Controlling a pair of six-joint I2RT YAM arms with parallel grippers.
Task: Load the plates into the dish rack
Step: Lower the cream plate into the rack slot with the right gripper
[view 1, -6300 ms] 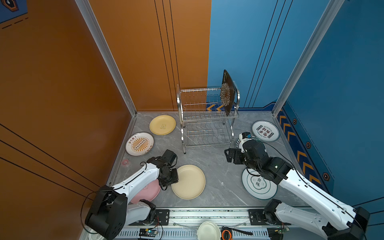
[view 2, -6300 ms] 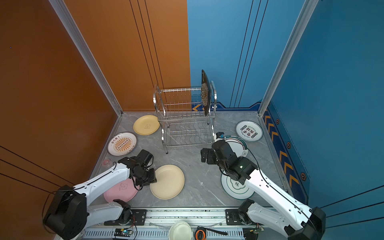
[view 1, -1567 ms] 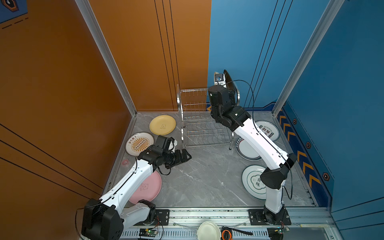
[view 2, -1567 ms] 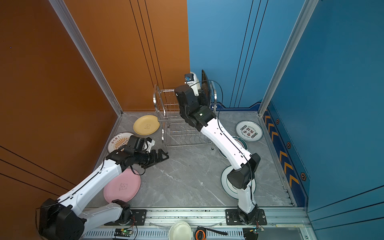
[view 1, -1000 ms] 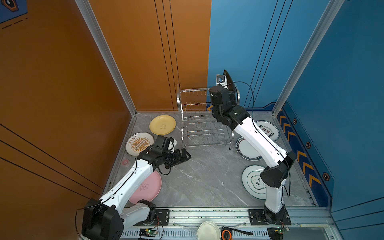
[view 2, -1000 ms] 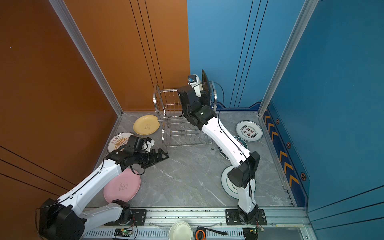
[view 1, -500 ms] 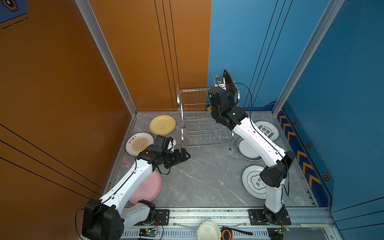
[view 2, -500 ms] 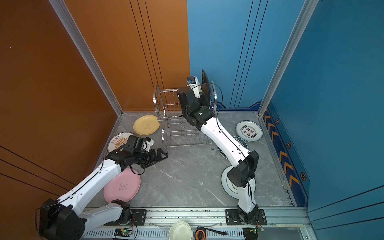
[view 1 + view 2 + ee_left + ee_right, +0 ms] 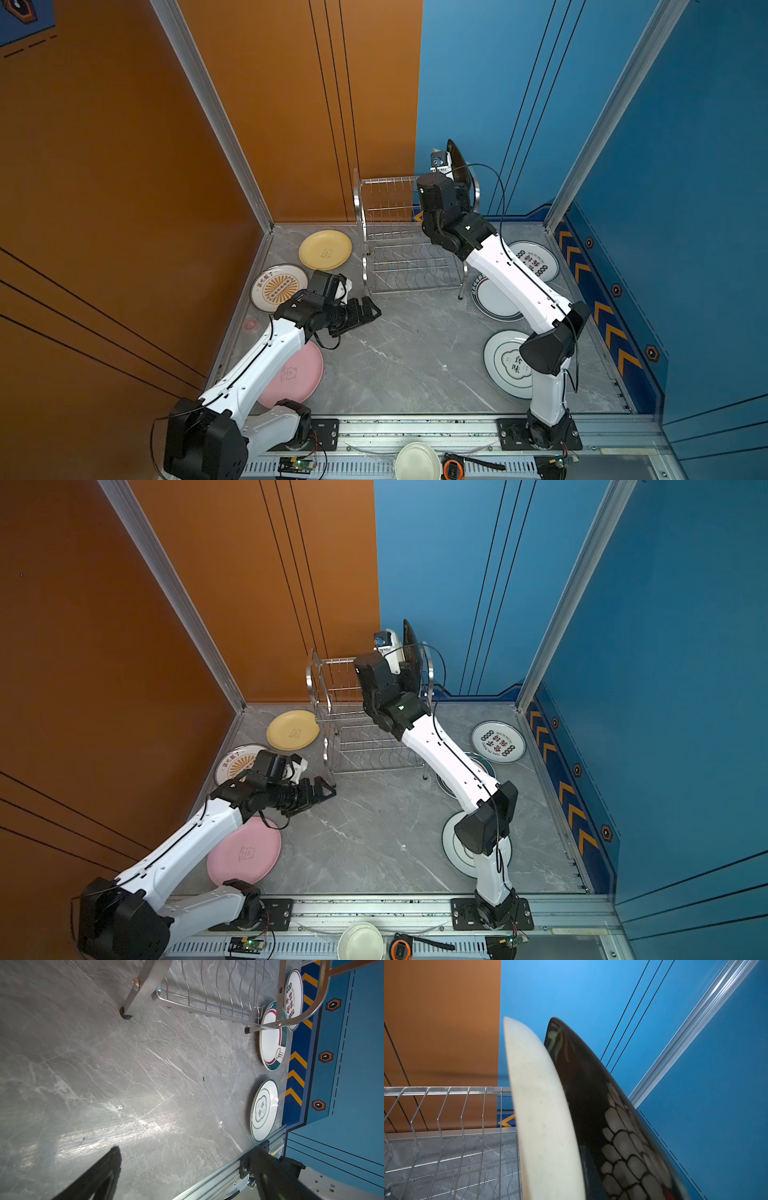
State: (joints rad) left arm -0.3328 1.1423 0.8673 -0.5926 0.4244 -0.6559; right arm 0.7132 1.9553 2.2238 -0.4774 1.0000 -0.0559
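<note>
- Dish rack (image 9: 395,249): upper middle of both top views, against the back wall. The lower tier looks empty.
- Black square plate (image 9: 602,1105): on edge at the right end of the top tier.
- Cream plate (image 9: 542,1118): on edge just left of the black one, filling the centre of the right wrist view. Touching or a hair apart, cannot tell.
- Right claw (image 9: 446,187): up at the top tier and pressed together. Its fingers are hidden, but the plate's place in the wrist view suggests it pinches the cream rim.
- Left claw (image 9: 361,313): spread wide and empty, low over the desk (image 9: 415,353) just beside the rack's front left leg.
- Six plates lie flat on the desk. Yellow (image 9: 325,249), sunburst (image 9: 278,286) and pink (image 9: 297,374) are at left; three white ones (image 9: 534,262) are at right.

Risks, as I judge them:
- Letting go before the cream rim sits between two divider wires would let it tip or drop through to the lower tier.
- Leaning it right could push the black plate off the rack's open end.
- The wire rack looks light, so a sideways shove from the right arm, or the left claw clipping the leg, could skid it.
- The right arm's cable loops close to the rack's arched frame and may snag on withdrawal.
</note>
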